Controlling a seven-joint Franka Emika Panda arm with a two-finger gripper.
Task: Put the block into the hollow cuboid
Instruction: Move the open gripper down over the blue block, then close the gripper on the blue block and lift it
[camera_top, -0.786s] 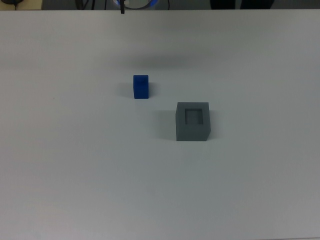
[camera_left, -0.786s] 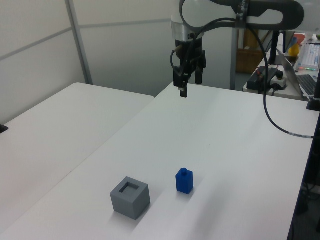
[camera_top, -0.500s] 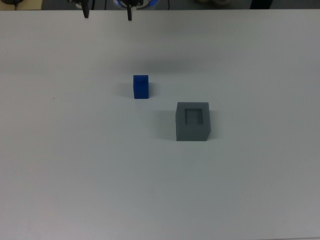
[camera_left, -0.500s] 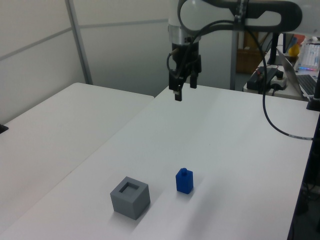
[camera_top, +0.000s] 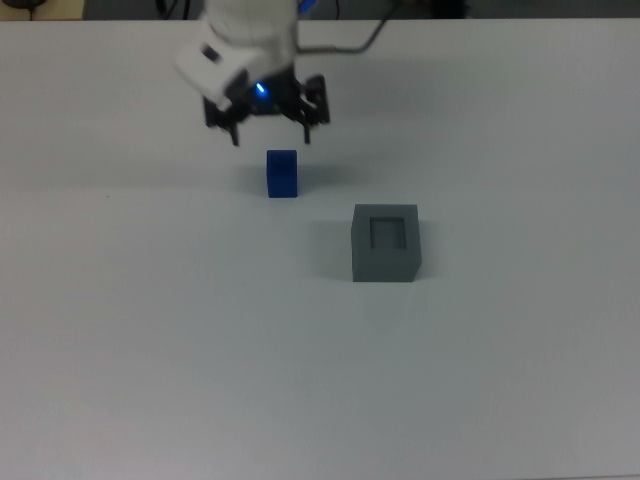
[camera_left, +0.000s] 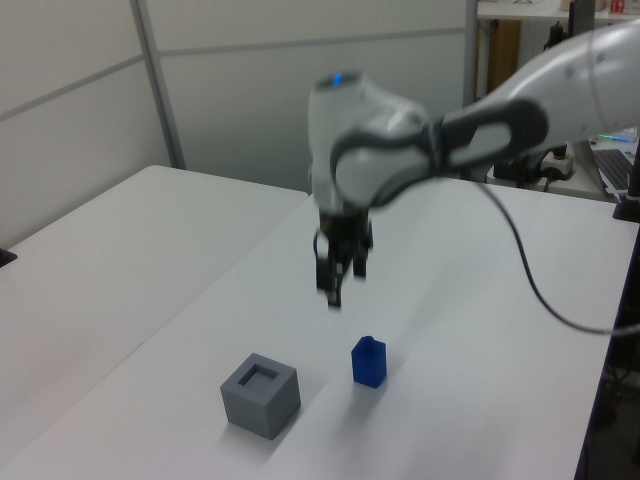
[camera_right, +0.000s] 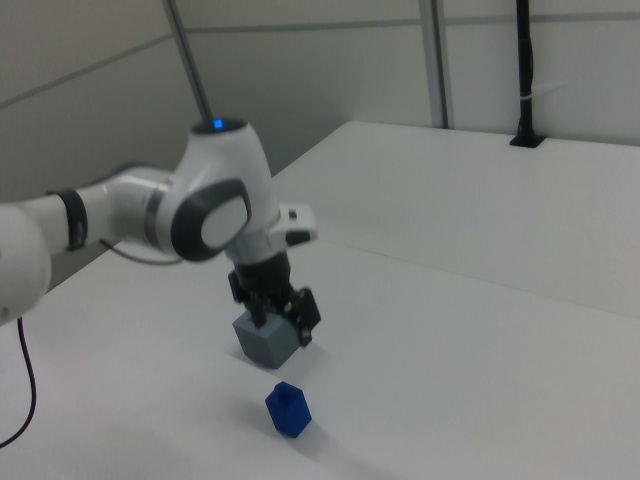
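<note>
A big white table (camera_top: 150, 350) fills the room, with pale wall panels behind it. The white robot arm's black two-finger gripper (camera_top: 270, 132) hangs in the air with its fingers spread apart and nothing between them, just above and behind the small bright-blue block (camera_top: 282, 173), which stands on the table with a little bump on top. Near the block, to the top view's right and a bit closer to the camera, sits the dark-grey box-shaped hollow cuboid (camera_top: 385, 243) with a square hole in its top.
</note>
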